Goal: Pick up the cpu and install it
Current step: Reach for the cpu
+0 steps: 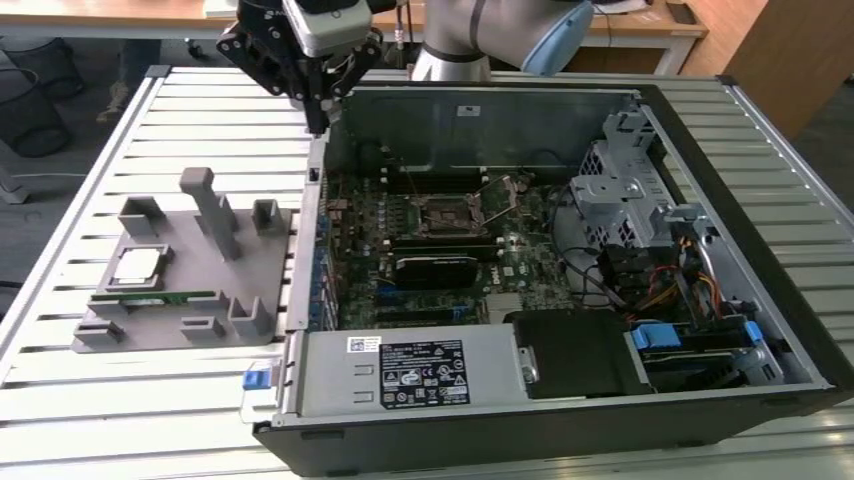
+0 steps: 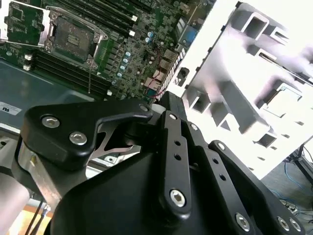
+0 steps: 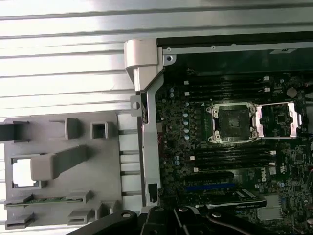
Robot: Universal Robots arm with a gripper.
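1. The gripper (image 1: pixel 318 118) points straight down above the back corner of the computer case (image 1: pixel 534 120), closed to a point and holding nothing.
2. The cpu (image 1: pixel 138 264) lies flat in the grey holder (image 1: pixel 174 335) outside the case. It is well apart from the gripper, toward the exterior view's left and nearer that camera. It is square, so it has no long axis.
3. The open socket (image 1: pixel 447 212) lies on the gripper's other side, inside the case.

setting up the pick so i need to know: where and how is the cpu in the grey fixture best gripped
Likely by two opposite edges, from straight above: the cpu lies flat, metal top up, in a pocket of the grey fixture, so no side approach looks open. Mind the tall post just to the exterior view's right of it.
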